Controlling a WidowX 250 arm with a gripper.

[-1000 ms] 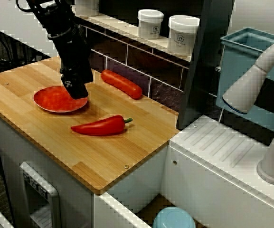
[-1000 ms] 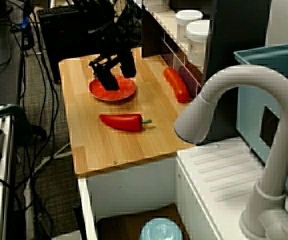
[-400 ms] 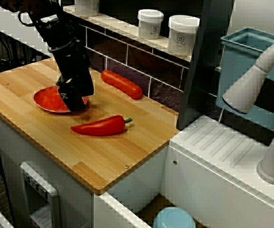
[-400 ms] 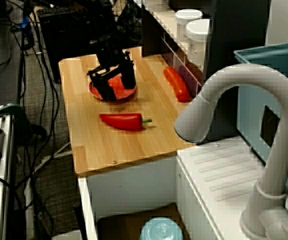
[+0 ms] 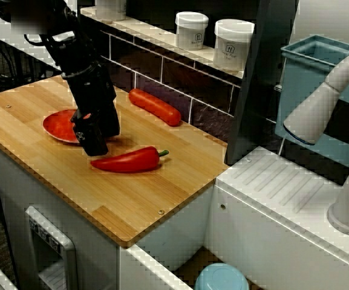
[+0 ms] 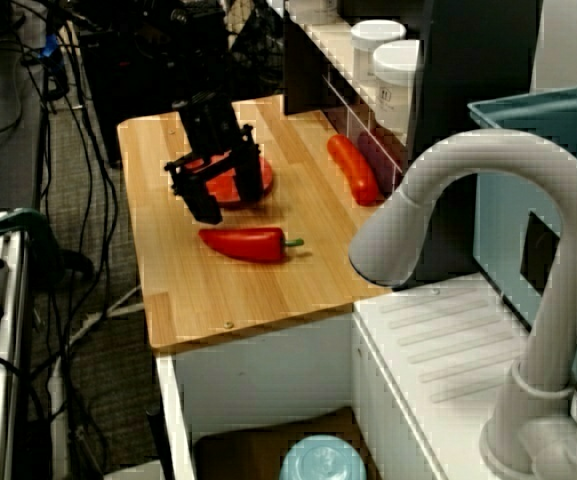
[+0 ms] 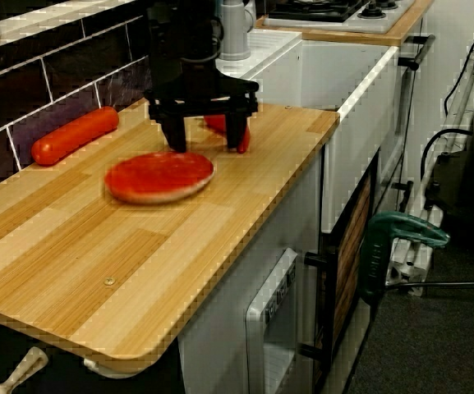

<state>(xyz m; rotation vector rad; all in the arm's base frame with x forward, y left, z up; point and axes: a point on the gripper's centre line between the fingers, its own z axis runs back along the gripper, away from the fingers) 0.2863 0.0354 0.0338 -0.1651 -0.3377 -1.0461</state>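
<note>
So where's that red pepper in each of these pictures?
Front view, jars behind: red pepper mid-board, right of the red plate.
View over the faucet: pepper just below the plate.
Low end-on view: pepper beyond the plate, partly hidden.
Shared landmark: the red plate.

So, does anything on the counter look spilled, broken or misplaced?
Nothing stands out. The round red plate lies flat, the long red pepper and the orange-red sausage-shaped piece lie whole on the wooden counter, and the open black gripper holds nothing.

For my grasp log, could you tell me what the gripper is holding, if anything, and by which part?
Nothing is held: the gripper stands open and empty, between the red plate and the red pepper.
</note>
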